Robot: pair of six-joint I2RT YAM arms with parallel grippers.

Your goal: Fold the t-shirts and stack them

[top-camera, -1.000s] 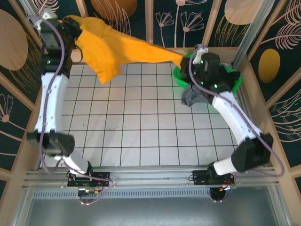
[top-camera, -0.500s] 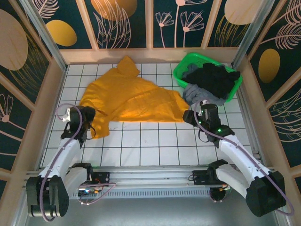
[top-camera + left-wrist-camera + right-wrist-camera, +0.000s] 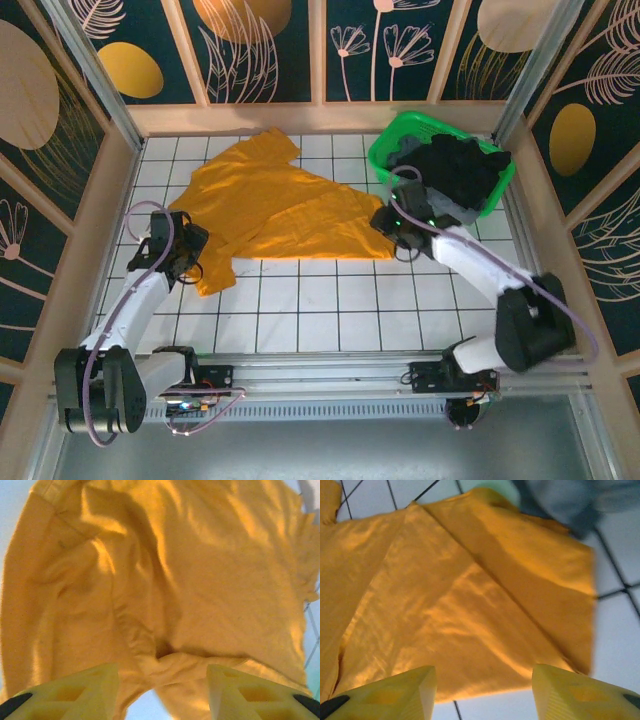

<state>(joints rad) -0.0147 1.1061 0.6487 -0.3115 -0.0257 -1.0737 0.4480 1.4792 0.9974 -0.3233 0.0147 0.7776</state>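
Item: mustard-orange t-shirt, one, lying spread and creased on the gridded table, far-centre, a sleeve pointing toward 12 o'clock.

Left gripper: at the shirt's 8 o'clock corner, the cloth stretching away toward 1 o'clock. In the left wrist view its jaws stand apart around a rumpled hem, not pinching it.

Right gripper: at the shirt's 3 o'clock corner, jaws apart, empty, over flat cloth.

Black and grey t-shirts: heaped in the green basket, 1 o'clock of the table.
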